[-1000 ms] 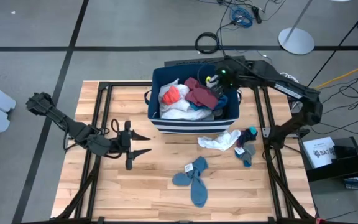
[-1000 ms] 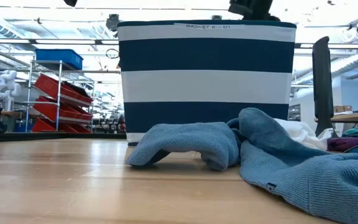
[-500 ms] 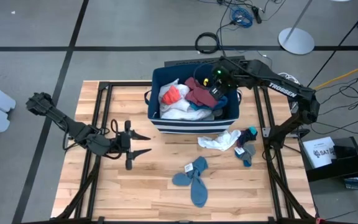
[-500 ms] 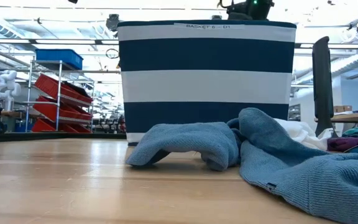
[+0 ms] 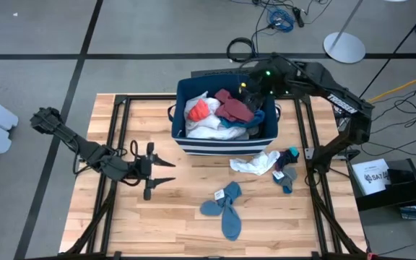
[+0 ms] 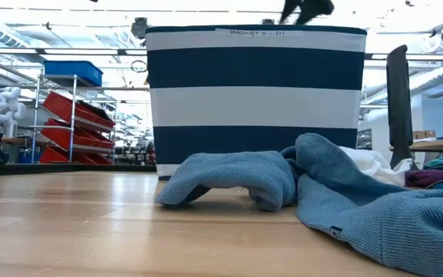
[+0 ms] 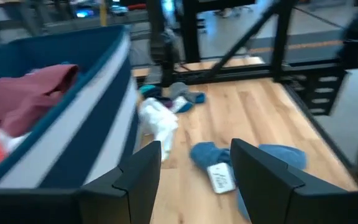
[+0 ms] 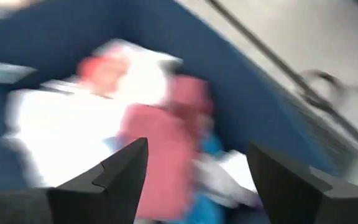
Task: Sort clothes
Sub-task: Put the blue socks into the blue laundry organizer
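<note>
We see the right arm reaching from its base at the table's right side, bent at the elbow and stretched over the back right corner of the striped bin (image 5: 193, 148), with the right gripper (image 8: 194, 165) hovering above the bin's contents, its two fingers spread wide and nothing between them. Directly below and in front of that claw lies the maroon piece (image 5: 232, 107), draped over the pile inside the bin; just past it sit the large white garment (image 5: 209, 124) and an orange-red sock (image 5: 198, 110), with a bit of teal cloth (image 8: 213, 149) peeking out beside the maroon. The left arm reaches across the table's left side, its forearm running toward the middle, and the left gripper (image 5: 157, 171) is held well above the wood with its fingers partly open, empty. Ahead of that claw, well apart from it, the blue socks (image 5: 224, 208) lie on the table; farther off, near the bin's front right corner, we find a crumpled white cloth (image 5: 256, 163) and a small heap of dark and teal socks (image 5: 287, 167).
</note>
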Robot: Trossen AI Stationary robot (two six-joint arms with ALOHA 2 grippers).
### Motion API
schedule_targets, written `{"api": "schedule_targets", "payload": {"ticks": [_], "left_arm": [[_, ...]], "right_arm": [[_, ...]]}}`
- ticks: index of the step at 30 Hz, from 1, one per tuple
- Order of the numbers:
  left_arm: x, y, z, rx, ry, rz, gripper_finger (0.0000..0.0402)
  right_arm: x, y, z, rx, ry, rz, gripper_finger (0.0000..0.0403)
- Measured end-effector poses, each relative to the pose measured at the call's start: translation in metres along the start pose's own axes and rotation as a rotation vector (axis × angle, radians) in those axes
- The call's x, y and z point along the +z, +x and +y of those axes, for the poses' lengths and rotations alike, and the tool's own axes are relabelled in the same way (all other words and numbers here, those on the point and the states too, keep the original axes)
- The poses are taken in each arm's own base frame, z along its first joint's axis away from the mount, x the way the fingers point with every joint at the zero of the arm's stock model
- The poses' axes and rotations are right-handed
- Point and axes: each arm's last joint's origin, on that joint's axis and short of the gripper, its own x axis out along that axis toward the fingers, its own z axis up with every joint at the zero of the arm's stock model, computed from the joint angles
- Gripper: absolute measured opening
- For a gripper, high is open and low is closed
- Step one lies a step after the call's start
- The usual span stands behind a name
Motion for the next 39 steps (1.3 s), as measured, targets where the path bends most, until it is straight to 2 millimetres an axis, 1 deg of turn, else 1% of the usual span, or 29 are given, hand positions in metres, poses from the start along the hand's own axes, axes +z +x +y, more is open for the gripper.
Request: {"api": "schedule_targets", "payload": {"ticks": [3,5,7,10,12,16,21,24,29,31,34,39], "left_arm": [[-0.001,0.001,-0.002,-0.054,0.010,0.007,0.0203],[-0.002,0.003,-0.004,-0.072,0.015,0.015,0.0203],[-0.003,0.005,-0.005,-0.085,0.020,0.026,0.0203],[-0.008,0.013,-0.009,-0.111,0.032,0.056,0.0203],[-0.012,0.021,-0.011,-0.154,0.037,0.085,0.0203],[-0.019,0.044,-0.015,-0.226,0.054,0.099,0.0203],[-0.030,0.079,-0.019,-0.274,0.066,0.075,0.0203],[-0.039,0.102,-0.019,-0.247,0.033,0.072,0.0203],[-0.046,0.146,-0.011,-0.113,-0.166,0.123,0.0203],[-0.053,0.162,-0.013,-0.095,-0.205,0.164,0.0203],[-0.059,0.184,-0.019,-0.067,-0.253,0.193,0.0203],[-0.063,0.218,-0.030,-0.035,-0.341,0.221,0.0203]], "right_arm": [[0.004,-0.016,0.023,0.183,-0.037,-0.063,0.0259],[0.002,-0.025,0.043,0.289,-0.076,-0.098,0.0259],[-0.004,-0.035,0.066,0.373,-0.122,-0.111,0.0259],[-0.019,-0.047,0.103,0.468,-0.211,-0.121,0.0259],[-0.034,-0.052,0.128,0.484,-0.258,-0.131,0.0259],[-0.072,-0.058,0.170,0.495,-0.330,-0.132,0.0258],[-0.126,-0.053,0.212,0.516,-0.337,-0.114,0.0258],[-0.156,-0.048,0.227,0.505,-0.304,-0.113,0.0258],[-0.191,-0.047,0.235,0.452,-0.215,-0.095,0.0258],[-0.199,-0.050,0.236,0.437,-0.201,-0.088,0.0258],[-0.206,-0.056,0.236,0.430,-0.187,-0.096,0.0258],[-0.210,-0.060,0.237,0.436,-0.187,-0.103,0.0258]]}}
